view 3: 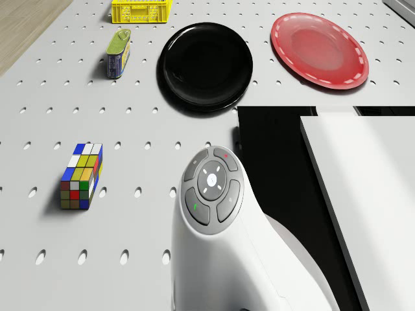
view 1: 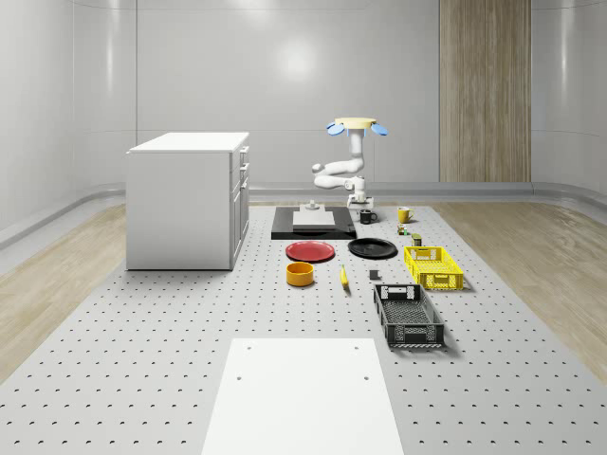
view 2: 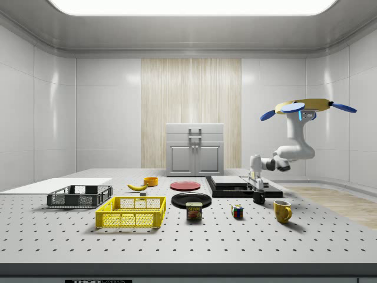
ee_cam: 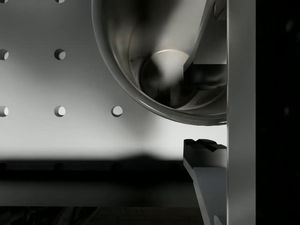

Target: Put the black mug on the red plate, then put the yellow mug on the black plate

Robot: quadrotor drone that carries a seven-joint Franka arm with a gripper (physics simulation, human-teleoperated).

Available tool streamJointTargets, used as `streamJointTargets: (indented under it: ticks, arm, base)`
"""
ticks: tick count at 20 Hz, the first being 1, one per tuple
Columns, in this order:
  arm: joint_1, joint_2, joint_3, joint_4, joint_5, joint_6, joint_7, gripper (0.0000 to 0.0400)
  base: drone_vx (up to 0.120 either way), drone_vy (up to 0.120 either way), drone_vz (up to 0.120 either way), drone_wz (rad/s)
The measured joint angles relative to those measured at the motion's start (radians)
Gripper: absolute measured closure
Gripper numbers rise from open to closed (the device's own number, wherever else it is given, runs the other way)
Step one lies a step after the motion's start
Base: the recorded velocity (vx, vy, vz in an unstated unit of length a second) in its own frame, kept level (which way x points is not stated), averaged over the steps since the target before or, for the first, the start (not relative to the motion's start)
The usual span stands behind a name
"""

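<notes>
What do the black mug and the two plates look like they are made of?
Black mug: likely glazed ceramic; its inside shows glossy reflections. Black plate: glossy, perhaps glazed ceramic or plastic, with soft highlights. Red plate: smoother sheen, pale dashed rim, possibly plastic or ceramic.

table [view 1: 142, 360]: matt grey, smooth, dotted with small holes (looks like metal board)
black mug [ee_cam: 154, 70]: glossy, inside wall throws soft reflections
yellow mug [view 2: 282, 210]: shiny glaze, ceramic look
red plate [view 3: 319, 50]: smooth, slight sheen
black plate [view 3: 207, 65]: very glossy, bright highlights on rim
arm [view 3: 227, 259]: glossy white plastic shell, grey button pad
yellow basket [view 2: 132, 211]: plastic lattice, semi-matt
black basket [view 1: 408, 315]: dark plastic mesh, matt
can [view 3: 118, 52]: metal look, printed label
cube [view 3: 82, 175]: glossy colour tiles
cabinet [view 1: 187, 199]: smooth white, satin
floor [view 1: 38, 294]: pale wood planks, left and right of table
far wall panel [view 1: 484, 90]: wood grain, matt
</notes>
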Motion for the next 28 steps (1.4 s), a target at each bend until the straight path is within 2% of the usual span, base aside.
streamJointTargets:
  ticks: [5, 12, 15, 28]
  arm:
    - [-0.003, -0.008, 0.018, -0.004, 0.019, 0.001, 0.005, 0.0281]
    - [-0.010, -0.014, 0.107, -0.024, 0.107, -0.025, 0.021, 0.0288]
    - [-0.014, -0.020, 0.133, -0.028, 0.134, -0.029, 0.026, 0.0289]
    - [-0.026, -0.055, 0.169, -0.030, 0.178, -0.005, 0.038, 0.0290]
  base:
    - [0.000, 0.000, 0.000, 0.000]
    - [0.000, 0.000, 0.114, 0.000]
    - [0.120, -0.107, 0.120, 0.000]
    - [0.120, -0.120, 0.012, 0.000]
